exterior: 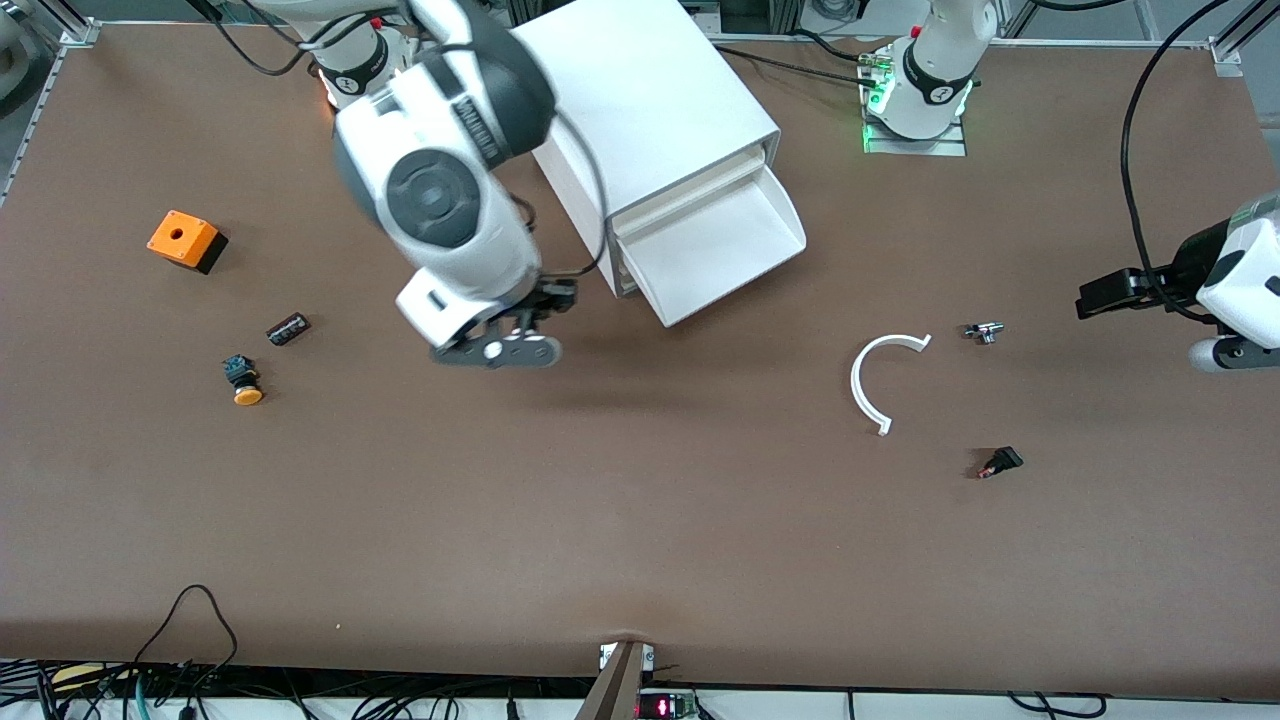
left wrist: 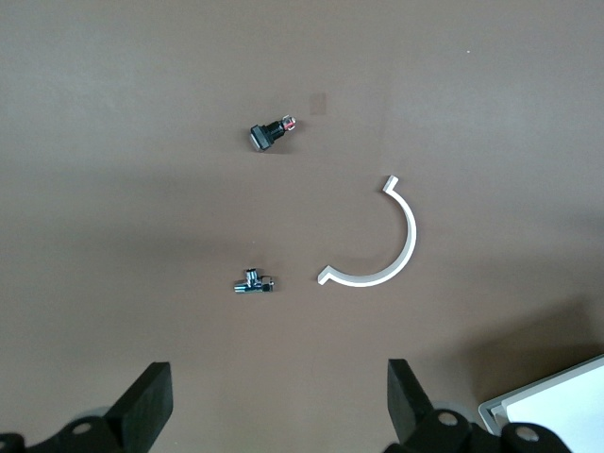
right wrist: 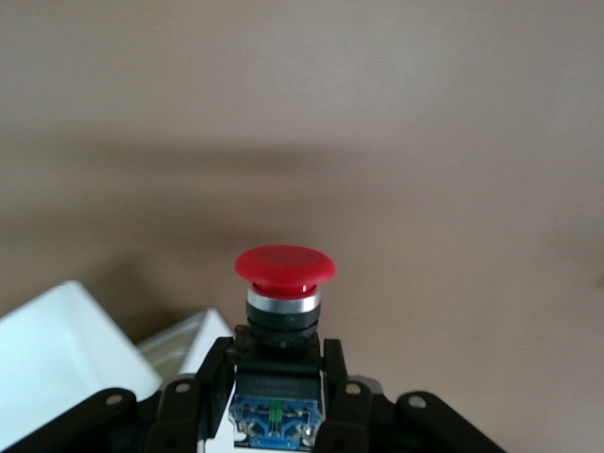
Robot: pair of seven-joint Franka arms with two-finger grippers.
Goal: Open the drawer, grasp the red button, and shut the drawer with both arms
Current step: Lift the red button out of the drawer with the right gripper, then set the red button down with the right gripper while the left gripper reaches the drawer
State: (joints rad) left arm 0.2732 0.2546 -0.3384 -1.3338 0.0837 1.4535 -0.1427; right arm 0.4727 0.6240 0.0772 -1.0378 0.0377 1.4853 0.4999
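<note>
My right gripper [exterior: 522, 322] is shut on the button: its red cap [right wrist: 284, 266] sticks out past the fingers and the dark blue-black body sits between them. It hangs over the table beside the drawer's front. The drawer [exterior: 722, 250], the top one in the white cabinet [exterior: 650, 110], is pulled out and looks empty; a corner of it shows in the left wrist view [left wrist: 557, 415]. My left gripper [exterior: 1095, 297] is open and empty over the left arm's end of the table, with both fingers [left wrist: 149, 408] spread wide.
A white curved strip [exterior: 880, 380], a chrome fitting [exterior: 984, 331] and a small dark part with a red tip [exterior: 1000, 462] lie toward the left arm's end. An orange box [exterior: 186, 240], a brown cylinder [exterior: 288, 328] and a yellow-capped button [exterior: 242, 380] lie toward the right arm's end.
</note>
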